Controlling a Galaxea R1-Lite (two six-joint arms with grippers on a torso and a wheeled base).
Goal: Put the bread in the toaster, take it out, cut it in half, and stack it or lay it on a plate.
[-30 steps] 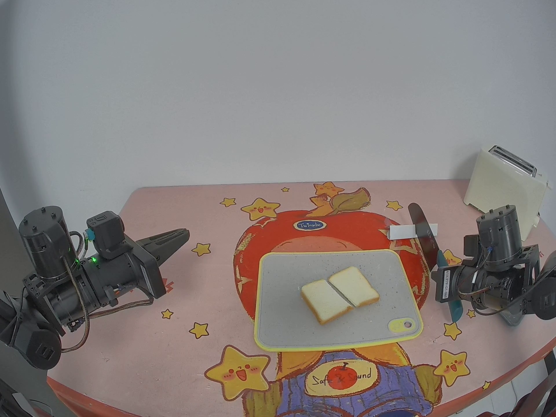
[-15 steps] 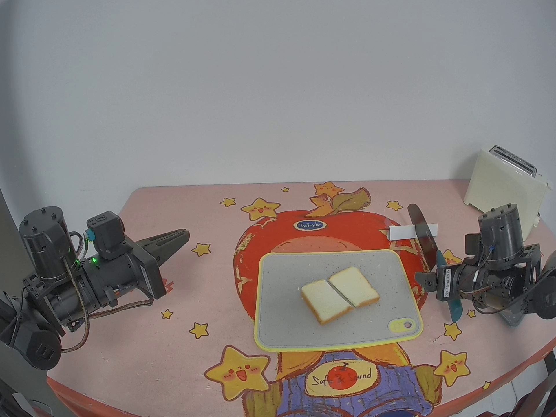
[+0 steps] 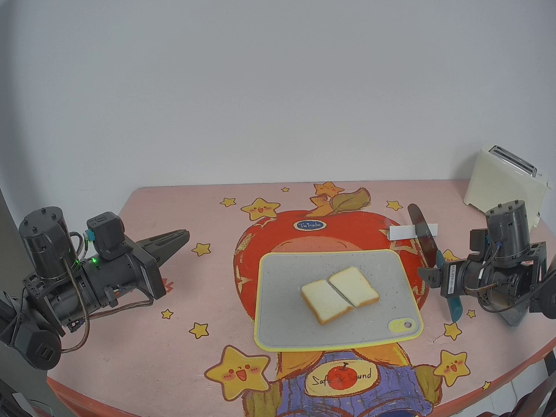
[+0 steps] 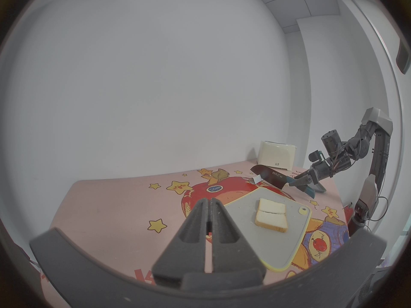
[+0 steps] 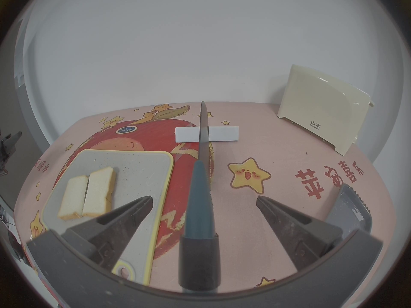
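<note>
**Right gripper spread wide about the knife handle – bread lies halved on the cutting board**

Right gripper: the fingers stand wide apart and hold nothing. In the right wrist view the knife runs straight between them, its teal handle midway and clear of both fingers. Whether the gripper is level with the handle or above it cannot be told.

Knife: it lies on the bench just beside the right edge of the cutting board. The dark blade points toward the far wall and crosses a white strip.

Bread: two halves sit side by side on the cutting board, at about its middle, with a narrow cut line between them. They are flat and not stacked. The bread is near the right gripper, on its board side, and well apart from the left gripper.

Left gripper: the fingers are pressed together with nothing between them. It hangs over the left part of the bench, pointing toward the board.

Containers – the cutting board carries both bread halves and nothing else. The toaster stands upright at the far right corner of the bench, behind the right arm; the inside of its slots cannot be seen.
</note>
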